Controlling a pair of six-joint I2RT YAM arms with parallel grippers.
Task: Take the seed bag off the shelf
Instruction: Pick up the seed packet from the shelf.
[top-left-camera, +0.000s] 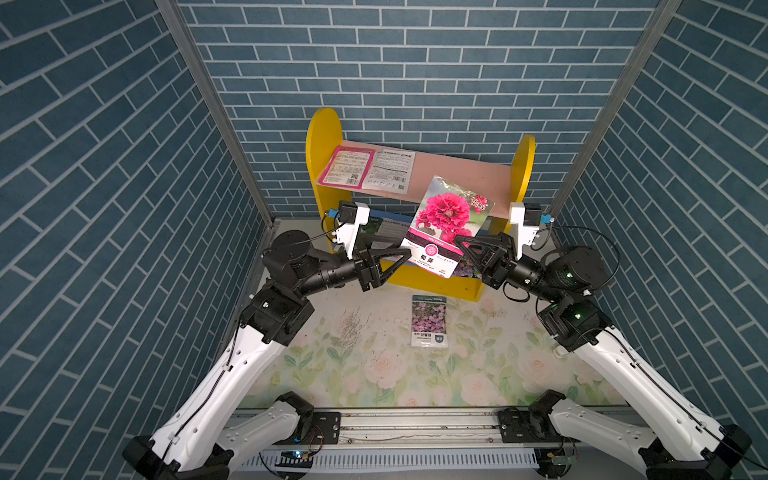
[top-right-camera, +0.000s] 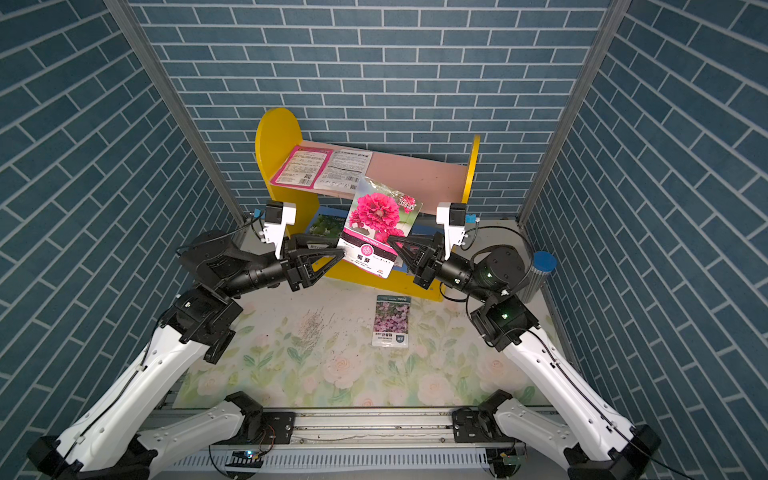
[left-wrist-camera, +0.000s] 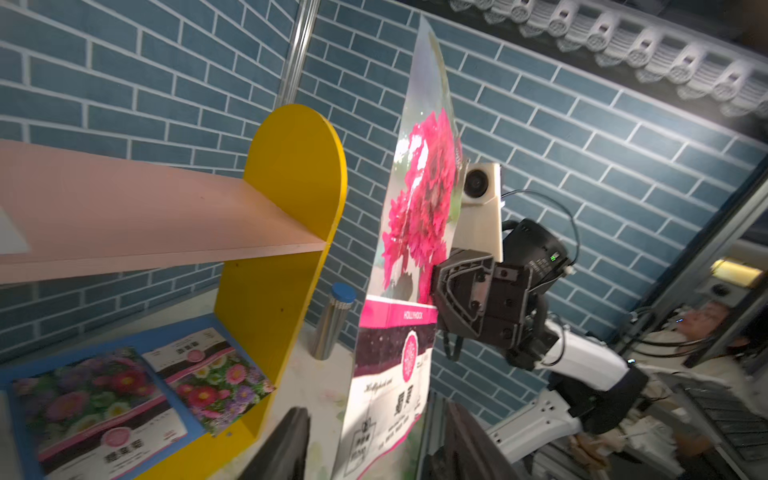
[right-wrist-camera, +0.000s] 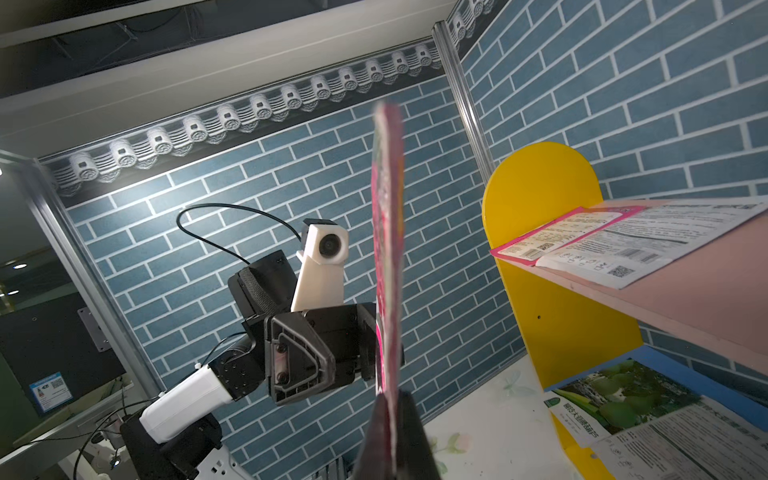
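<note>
Both top views: the seed bag (top-left-camera: 446, 220) (top-right-camera: 380, 220) is off the shelf (top-left-camera: 322, 141) (top-right-camera: 276, 137), in the air just in front of its pink upper board (top-left-camera: 457, 174), tilted, flower side up. The right gripper (top-left-camera: 459, 245) is clenched on one side of the bag's lower part. The left gripper (top-left-camera: 405, 255) is at the opposite side. Two packets (top-left-camera: 365, 169) lie flat on the upper board. A purple-flower packet (top-left-camera: 430, 320) lies on the desk (top-left-camera: 353, 365) in front of the shelf.

Left wrist view: the seed bag (left-wrist-camera: 415, 216) shows nearly edge-on, upright, just beside the shelf's yellow side panel (left-wrist-camera: 295, 166) and not touching it. The left gripper (left-wrist-camera: 376, 411) is released: its fingers (left-wrist-camera: 286, 449) stand apart on either side of the bag's bottom, with a gap showing. The right gripper (left-wrist-camera: 436, 291) grips the bag's edge. Two flower packets (left-wrist-camera: 208, 374) lie on the shelf's blue lower board (left-wrist-camera: 178, 336). A steel cylinder (left-wrist-camera: 332, 320) with a blue cap stands on the desk beside the shelf.

Right wrist view: the seed bag (right-wrist-camera: 388, 249) is edge-on and blurred, pinched in the right gripper (right-wrist-camera: 392, 399), clear of the shelf (right-wrist-camera: 540, 187).
</note>
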